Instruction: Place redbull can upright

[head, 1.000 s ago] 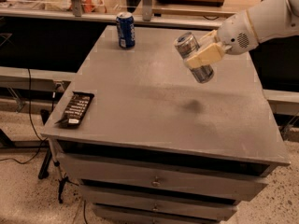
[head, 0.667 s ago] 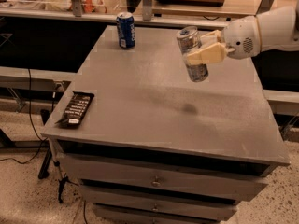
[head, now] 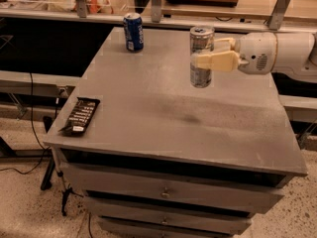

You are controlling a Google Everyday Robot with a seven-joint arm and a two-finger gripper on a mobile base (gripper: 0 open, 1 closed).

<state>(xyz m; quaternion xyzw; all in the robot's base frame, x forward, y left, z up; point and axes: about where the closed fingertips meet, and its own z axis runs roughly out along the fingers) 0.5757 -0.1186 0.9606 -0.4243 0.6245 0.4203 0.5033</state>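
Once tilted, jaws' can (head: 201, 41) upright midair

gripper (head: 203, 53) sits over the table's (head: 148, 108) rear right, clamped on the redbull can (head: 201, 76). near finger (head: 215, 61) covers the can's mid band, and the far finger is mostly behind the can. arm (head: 292, 53) cut off at right edge. can print blurred. blue can (head: 133, 31) label unreadable. bottom drawer (head: 163, 229) cropped by the lower edge.
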